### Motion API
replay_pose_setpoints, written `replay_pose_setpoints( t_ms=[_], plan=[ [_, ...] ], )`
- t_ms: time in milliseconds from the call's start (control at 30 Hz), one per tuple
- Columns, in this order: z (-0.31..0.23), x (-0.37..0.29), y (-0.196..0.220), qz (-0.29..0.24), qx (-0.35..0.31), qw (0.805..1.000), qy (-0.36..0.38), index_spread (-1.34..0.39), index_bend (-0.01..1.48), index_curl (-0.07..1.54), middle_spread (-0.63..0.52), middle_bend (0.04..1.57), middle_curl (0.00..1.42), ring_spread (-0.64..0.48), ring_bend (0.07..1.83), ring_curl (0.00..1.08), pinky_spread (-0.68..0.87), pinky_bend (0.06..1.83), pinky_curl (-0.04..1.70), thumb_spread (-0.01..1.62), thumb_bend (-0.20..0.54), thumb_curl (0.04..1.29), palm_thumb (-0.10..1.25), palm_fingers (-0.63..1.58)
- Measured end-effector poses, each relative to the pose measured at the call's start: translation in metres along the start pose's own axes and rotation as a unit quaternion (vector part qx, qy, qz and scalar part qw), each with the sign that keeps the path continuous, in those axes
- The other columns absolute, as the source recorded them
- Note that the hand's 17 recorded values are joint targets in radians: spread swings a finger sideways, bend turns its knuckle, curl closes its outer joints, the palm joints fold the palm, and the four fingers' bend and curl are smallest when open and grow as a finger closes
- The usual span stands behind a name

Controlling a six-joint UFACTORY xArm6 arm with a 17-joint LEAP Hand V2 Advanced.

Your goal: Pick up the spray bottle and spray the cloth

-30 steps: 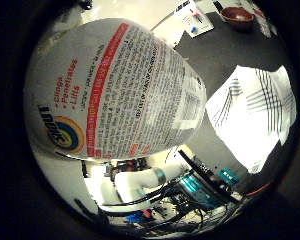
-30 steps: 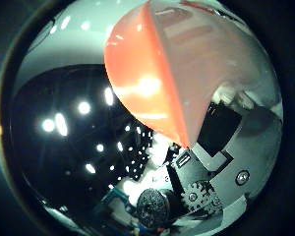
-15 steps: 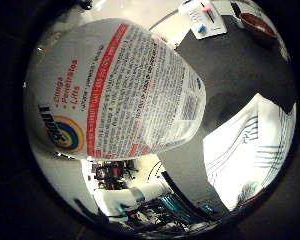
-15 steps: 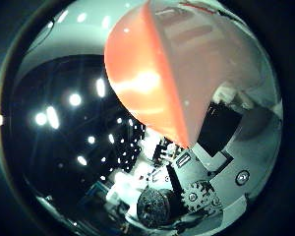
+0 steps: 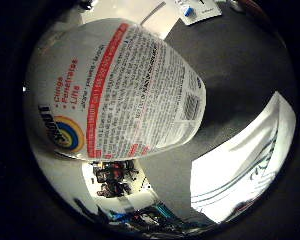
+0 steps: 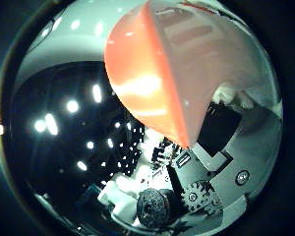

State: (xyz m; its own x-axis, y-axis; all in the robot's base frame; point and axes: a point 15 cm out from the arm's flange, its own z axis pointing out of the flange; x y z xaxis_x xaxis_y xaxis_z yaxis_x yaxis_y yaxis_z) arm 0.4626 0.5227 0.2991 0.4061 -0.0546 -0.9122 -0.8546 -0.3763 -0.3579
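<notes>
White spray bottle point(image 5: 115, 90) fills your palm views, hard against the robot hand point(image 6: 221, 162); finger state unclear; cloth point(image 5: 245, 165) on counter point(image 5: 240, 60).

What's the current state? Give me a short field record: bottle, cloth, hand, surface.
bottle: spray bottle fills the little finger side view, close against the palm; its orange spray head fills much of the thumb side view
cloth: white cloth with dark lines, lying on the table beyond the bottle, apart from it
hand: hand, black and geared parts beside the spray head; finger pose cannot be told
surface: dark table
</notes>
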Motion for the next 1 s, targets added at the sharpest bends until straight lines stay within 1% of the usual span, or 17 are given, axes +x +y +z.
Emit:
replay_pose_setpoints(
  t_ms=[167, 267, 367, 400, 467, 500, 533, 600, 633, 667, 733, 767, 800, 833, 867, 900, 1000],
  plan=[
    [0.008, 0.009, 0.002, 0.0, 0.002, 1.0, 0.008, -0.27, 1.16, 0.64, -0.17, 1.32, 0.67, -0.21, 1.45, 0.56, -0.3, 1.23, 0.76, 0.46, -0.027, 1.06, 1.0, 1.23],
    [0.008, 0.014, 0.002, 0.0, 0.003, 1.0, 0.011, -0.28, 1.13, 0.64, -0.17, 1.32, 0.67, -0.21, 1.44, 0.55, -0.31, 1.23, 0.74, 0.5, -0.044, 1.02, 0.91, 1.21],
    [0.008, 0.014, 0.002, -0.001, 0.003, 1.0, 0.011, -0.31, 1.02, 0.62, -0.18, 1.27, 0.65, -0.21, 1.42, 0.54, -0.34, 1.21, 0.7, 0.53, -0.045, 0.96, 0.85, 1.2],
    [0.008, 0.014, 0.002, -0.001, 0.003, 1.0, 0.011, -0.33, 0.97, 0.61, -0.18, 1.25, 0.64, -0.22, 1.41, 0.53, -0.37, 1.2, 0.68, 0.54, -0.047, 0.94, 0.82, 1.19],
    [0.006, 0.014, 0.001, -0.001, 0.004, 1.0, 0.01, -0.36, 0.87, 0.6, -0.2, 1.2, 0.62, -0.22, 1.4, 0.51, -0.45, 1.13, 0.62, 0.56, -0.046, 0.9, 0.79, 1.17],
    [0.006, 0.014, 0.001, -0.001, 0.005, 1.0, 0.01, -0.39, 0.81, 0.59, -0.2, 1.18, 0.61, -0.23, 1.36, 0.5, -0.5, 1.1, 0.59, 0.57, -0.048, 0.88, 0.77, 1.13],
    [0.005, 0.014, 0.001, -0.001, 0.004, 1.0, 0.009, -0.42, 0.74, 0.58, -0.23, 1.11, 0.58, -0.25, 1.33, 0.48, -0.55, 1.05, 0.55, 0.59, -0.045, 0.86, 0.75, 1.08],
    [0.003, 0.014, 0.0, -0.001, 0.005, 1.0, 0.009, -0.48, 0.62, 0.57, -0.26, 0.97, 0.55, -0.27, 1.27, 0.45, -0.57, 1.03, 0.52, 0.63, -0.043, 0.81, 0.73, 1.0],
    [0.002, 0.013, 0.0, -0.001, 0.005, 1.0, 0.009, -0.49, 0.57, 0.56, -0.27, 0.91, 0.53, -0.28, 1.24, 0.44, -0.54, 1.04, 0.52, 0.65, -0.04, 0.8, 0.73, 0.86],
    [0.001, 0.014, 0.0, -0.001, 0.006, 1.0, 0.01, -0.51, 0.56, 0.57, -0.29, 0.86, 0.52, -0.28, 1.21, 0.43, -0.47, 1.04, 0.53, 0.69, -0.044, 0.77, 0.71, 0.78],
    [-0.001, 0.012, -0.002, -0.004, 0.007, 1.0, 0.01, -0.54, 0.51, 0.55, -0.29, 0.81, 0.49, -0.27, 1.11, 0.38, -0.29, 1.03, 0.53, 0.79, -0.038, 0.72, 0.67, 0.6],
    [-0.002, 0.013, -0.002, -0.004, 0.008, 1.0, 0.01, -0.55, 0.52, 0.56, -0.29, 0.78, 0.48, -0.25, 1.08, 0.36, -0.19, 1.03, 0.53, 0.84, -0.037, 0.69, 0.65, 0.57],
    [-0.003, 0.012, -0.003, -0.005, 0.008, 1.0, 0.01, -0.55, 0.53, 0.56, -0.27, 0.73, 0.47, -0.23, 1.04, 0.35, -0.08, 1.03, 0.53, 0.87, -0.036, 0.67, 0.63, 0.49],
    [-0.003, 0.011, -0.003, -0.005, 0.008, 1.0, 0.01, -0.54, 0.55, 0.56, -0.27, 0.69, 0.45, -0.2, 1.0, 0.33, 0.01, 1.03, 0.53, 0.9, -0.038, 0.65, 0.62, 0.44],
    [-0.005, 0.012, -0.004, -0.005, 0.009, 1.0, 0.011, -0.54, 0.56, 0.55, -0.25, 0.66, 0.44, -0.16, 0.96, 0.3, 0.14, 1.02, 0.51, 0.94, -0.031, 0.63, 0.61, 0.41],
    [-0.006, 0.013, -0.003, -0.005, 0.009, 1.0, 0.011, -0.53, 0.57, 0.55, -0.23, 0.63, 0.42, -0.13, 0.93, 0.28, 0.23, 1.01, 0.5, 0.96, -0.03, 0.61, 0.59, 0.37],
    [-0.007, 0.01, -0.005, -0.007, 0.01, 1.0, 0.012, -0.51, 0.58, 0.53, -0.2, 0.58, 0.4, -0.05, 0.84, 0.24, 0.41, 0.97, 0.46, 0.99, -0.028, 0.58, 0.58, 0.32]
  ],
)
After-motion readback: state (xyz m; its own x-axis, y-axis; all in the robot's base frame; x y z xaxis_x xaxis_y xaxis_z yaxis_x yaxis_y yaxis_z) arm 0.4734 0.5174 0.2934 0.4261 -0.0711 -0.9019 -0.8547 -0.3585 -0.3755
